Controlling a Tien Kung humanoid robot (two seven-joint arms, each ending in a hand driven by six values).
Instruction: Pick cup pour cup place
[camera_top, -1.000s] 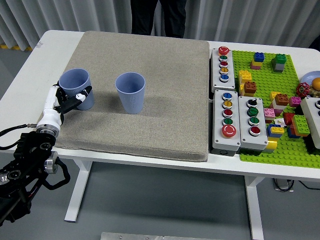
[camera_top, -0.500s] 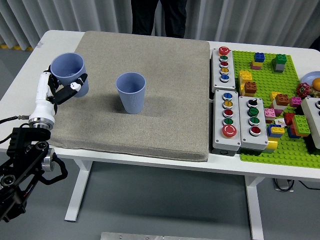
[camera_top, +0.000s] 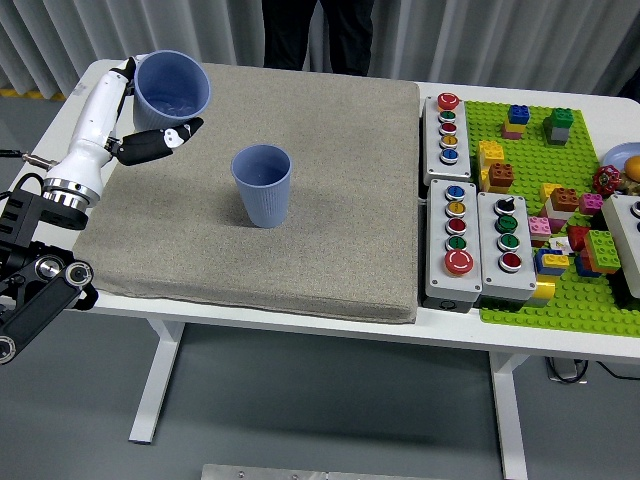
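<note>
1. While held off the mat, the lifted blue cup (camera_top: 172, 88) sits in the left robot hand (camera_top: 140, 115), fingers clamped around its side; cup tilts a bit, mouth facing up toward the camera, over the far-left part of the beige mat (camera_top: 330, 200).
2. Second blue cup (camera_top: 263, 185) stands upright on the mat, right of and nearer than the lifted cup, well apart from it.
3. Left arm comes in from the lower left; white forearm, black joints.
4. White tabletop (camera_top: 60, 150) carries the mat; grey button boxes (camera_top: 470, 235) just right of the mat, green brick baseplate (camera_top: 560, 200) with coloured bricks further right.
5. Person in dark clothes (camera_top: 315, 30) stands at the far edge, hands out of frame.
</note>
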